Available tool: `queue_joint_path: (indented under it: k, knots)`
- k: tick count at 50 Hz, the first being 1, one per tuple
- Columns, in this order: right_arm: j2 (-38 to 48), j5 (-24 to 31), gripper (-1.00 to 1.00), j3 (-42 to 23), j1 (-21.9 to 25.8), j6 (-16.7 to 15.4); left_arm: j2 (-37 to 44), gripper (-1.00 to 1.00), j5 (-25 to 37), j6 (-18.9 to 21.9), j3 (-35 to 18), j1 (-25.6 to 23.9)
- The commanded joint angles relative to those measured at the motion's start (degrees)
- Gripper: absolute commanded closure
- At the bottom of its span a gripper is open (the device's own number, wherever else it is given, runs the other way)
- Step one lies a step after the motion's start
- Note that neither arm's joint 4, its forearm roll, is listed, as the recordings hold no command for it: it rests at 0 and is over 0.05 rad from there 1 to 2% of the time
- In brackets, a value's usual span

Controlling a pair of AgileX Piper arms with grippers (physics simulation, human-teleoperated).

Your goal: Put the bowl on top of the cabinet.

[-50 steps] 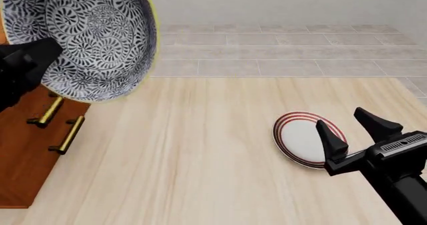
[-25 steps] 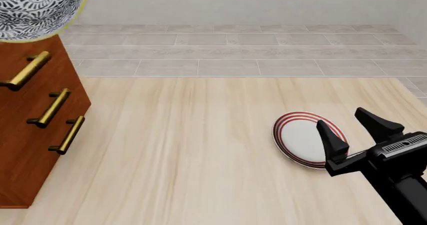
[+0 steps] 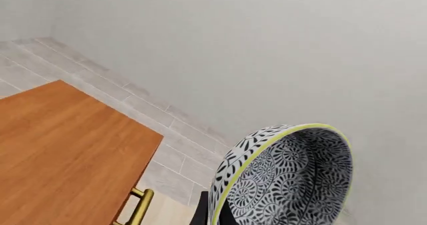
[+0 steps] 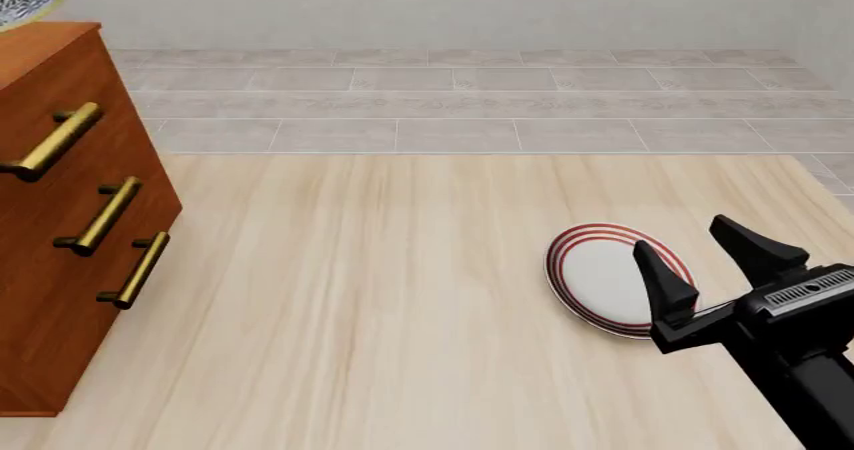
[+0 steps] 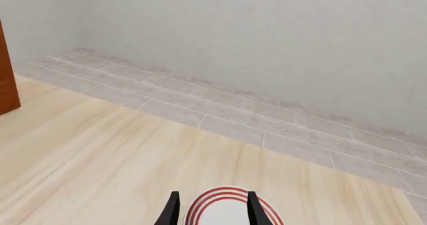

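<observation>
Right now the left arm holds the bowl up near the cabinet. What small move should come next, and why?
Probably carry the bowl sideways over the cabinet top, then level it. In the left wrist view the bowl is tilted on edge and sits beside the top, past the brass handle, not above the wood. The left fingers barely show, so the grip itself cannot be checked.

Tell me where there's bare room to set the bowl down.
The cabinet top is bare wood with nothing on it in the left wrist view. The table is open between the cabinet and the plate. It is crowded only at the plate, where the right pincer hovers.
</observation>
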Motion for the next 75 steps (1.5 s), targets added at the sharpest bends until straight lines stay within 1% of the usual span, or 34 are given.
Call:
queue_joint_path:
  k: [1, 3, 4, 13, 14, 15, 17, 19, 27, 29, 30, 31, 33, 35, 37, 39, 42, 45, 49, 51, 52, 55, 56, 57, 59, 60, 62, 63, 64, 65, 66, 71, 72, 75]
  knots:
    - [-0.2, 0.1, -1.00, 0.0, -0.1, -0.2, 0.8, 1.00, -2.1, 0.0, 0.7, 4.7]
    - [-0.3, 0.1, -1.00, 0.0, -0.1, -0.2, 0.8, 1.00, -2.7, -0.1, 1.1, 5.7]
    - [-0.2, 0.1, -1.00, 0.0, -0.1, -0.3, 1.0, 1.00, -3.4, -0.2, 1.5, 7.1]
    - [-0.3, 0.1, -1.00, 0.1, -0.1, -0.4, 1.5, 1.00, -6.5, 0.2, 4.6, 10.9]
    - [-0.4, 0.2, -1.00, 0.0, -0.2, -0.3, 2.4, 1.00, -4.9, 0.3, 2.3, 11.2]
    - [-0.5, 0.3, -1.00, 0.0, -0.2, -0.3, 2.2, 1.00, -6.0, 0.2, 3.6, 11.9]
    - [-0.5, 0.3, -1.00, 0.0, -0.1, -0.3, 2.7, 1.00, -5.4, 0.1, 2.5, 12.0]
    - [-0.5, 0.3, -1.00, 0.0, -0.1, -0.3, 2.3, 1.00, -7.8, 0.0, 5.2, 13.5]
    - [-0.5, 0.2, -1.00, 0.0, -0.1, -0.3, 4.4, 1.00, -11.6, 0.4, 7.3, 18.1]
    - [-0.6, 0.3, -1.00, 0.1, -0.1, -0.3, 5.4, 1.00, -10.8, 1.0, 5.5, 19.3]
    - [-0.7, 0.3, -1.00, 0.0, -0.2, -0.2, 5.6, 1.00, -12.6, 0.4, 7.3, 20.2]
    - [-0.6, 0.3, -1.00, 0.0, -0.2, -0.2, 5.8, 1.00, -13.2, 1.1, 7.7, 20.8]
    - [-0.6, 0.2, -1.00, 0.1, -0.2, -0.3, 6.1, 1.00, -12.5, 1.3, 6.9, 21.0]
    - [-0.6, 0.2, -1.00, 0.1, -0.2, -0.4, 6.3, 1.00, -13.9, 1.1, 8.3, 21.6]
    - [-0.6, 0.2, -1.00, 0.1, -0.2, -0.4, 7.1, 1.00, -13.4, 1.1, 7.3, 22.7]
    - [-0.6, 0.2, -1.00, 0.1, -0.1, -0.5, 7.6, 1.00, -14.7, 1.2, 8.3, 23.7]
    - [-0.5, 0.2, -1.00, 0.1, -0.2, -0.5, 8.5, 1.00, -13.7, 1.1, 6.2, 24.7]
    - [-0.7, 0.2, -1.00, 0.1, -0.2, -0.6, 8.8, 1.00, -17.6, 0.9, 10.1, 26.0]
    - [-0.7, 0.4, -1.00, 0.1, -0.2, -0.6, 9.7, 1.00, -18.9, 1.2, 10.7, 27.3]
    - [-0.7, 0.4, -1.00, 0.0, -0.2, -0.6, 10.5, 1.00, -19.8, 1.5, 10.8, 28.9]
    - [-0.7, 0.4, -1.00, 0.0, -0.2, -0.6, 10.8, 1.00, -20.3, 1.7, 11.3, 28.7]
    - [-0.6, 0.3, -1.00, 0.0, -0.3, -0.6, 12.2, 1.00, -19.6, 1.9, 9.5, 30.0]
    - [-0.6, 0.3, -1.00, 0.0, -0.3, -0.7, 12.6, 1.00, -21.5, 1.7, 11.4, 30.5]
    - [-0.6, 0.3, -1.00, 0.0, -0.3, -0.7, 12.6, 1.00, -21.6, 1.7, 11.5, 30.5]
    - [-0.5, 0.3, -1.00, 0.0, -0.3, -0.7, 13.5, 1.00, -19.2, 2.2, 8.7, 30.8]
    - [-0.5, 0.3, -1.00, 0.0, -0.3, -0.7, 13.8, 1.00, -19.4, 2.0, 8.8, 31.0]
    - [-0.3, 0.2, -1.00, 0.0, -0.3, -0.7, 14.0, 1.00, -23.2, 2.5, 12.4, 31.4]
    - [-0.3, 0.2, -1.00, 0.0, -0.3, -0.8, 14.3, 1.00, -23.3, 2.3, 12.6, 31.4]
    - [-0.3, 0.2, -1.00, 0.0, -0.3, -0.8, 14.3, 1.00, -23.3, 2.3, 12.6, 31.4]
    - [-0.3, 0.2, -1.00, 0.0, -0.3, -0.8, 14.6, 1.00, -21.0, 2.4, 9.9, 31.4]
    - [-0.3, 0.2, -1.00, 0.0, -0.3, -0.8, 15.0, 1.00, -20.7, 2.6, 9.3, 31.7]
    - [-0.2, 0.2, -1.00, 0.0, -0.3, -0.9, 15.6, 1.00, -21.3, 2.8, 9.8, 31.9]
    - [-0.3, 0.3, -1.00, 0.0, -0.4, -0.8, 15.7, 1.00, -23.3, 3.0, 11.7, 31.9]
    - [-0.2, 0.4, -1.00, -0.1, -0.4, -0.8, 16.2, 1.00, -21.5, 3.3, 10.0, 31.5]
